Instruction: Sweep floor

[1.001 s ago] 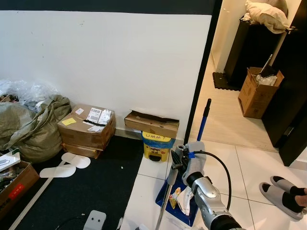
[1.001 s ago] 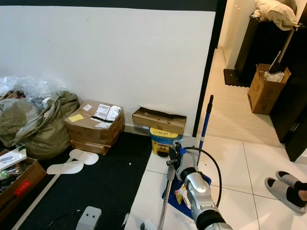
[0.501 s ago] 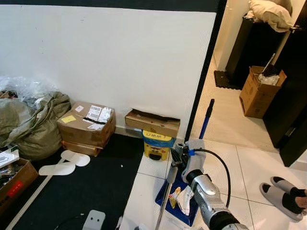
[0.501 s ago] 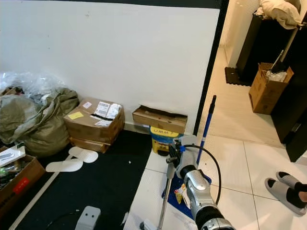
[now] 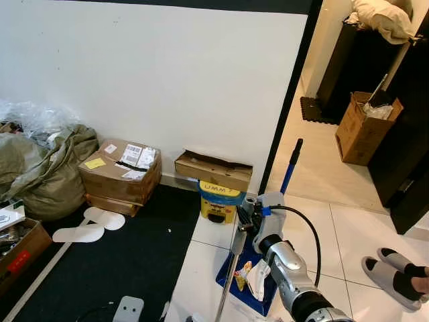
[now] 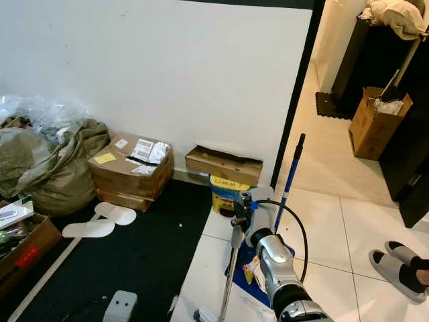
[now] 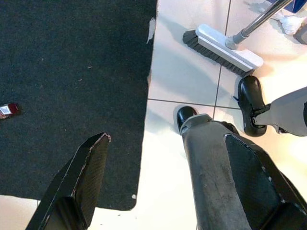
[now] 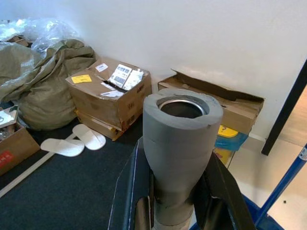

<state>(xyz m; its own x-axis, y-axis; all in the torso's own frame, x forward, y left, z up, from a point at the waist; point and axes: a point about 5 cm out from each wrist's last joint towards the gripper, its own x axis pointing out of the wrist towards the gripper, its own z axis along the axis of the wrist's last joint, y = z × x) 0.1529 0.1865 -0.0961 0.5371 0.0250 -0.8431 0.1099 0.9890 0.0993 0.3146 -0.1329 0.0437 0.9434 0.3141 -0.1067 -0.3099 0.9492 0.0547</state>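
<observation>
Right gripper [image 8: 175,191]: I see it closed around the grey foam grip of the broom handle [image 8: 181,139].
Broom head [image 7: 223,49]: on white floor tile [image 7: 184,76], beside black mat [image 7: 67,72].
Left gripper [image 7: 158,177]: fingers wide apart, holding nothing.
Dustpan [image 5: 251,268]: blue, on the tile with wrappers inside.

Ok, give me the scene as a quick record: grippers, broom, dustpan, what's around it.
right gripper: shut on the broom handle, grey foam grip between its fingers
left gripper: open, hanging over the edge of the black mat
broom head: white with dark bristles, on the white tiles beside the mat
dustpan: blue, on the tiles, wrappers in it
dustpan handle: blue with black tip, upright
near wall: cardboard boxes, yellow bucket, white slippers
person: sandalled feet on the tiles to the right
</observation>
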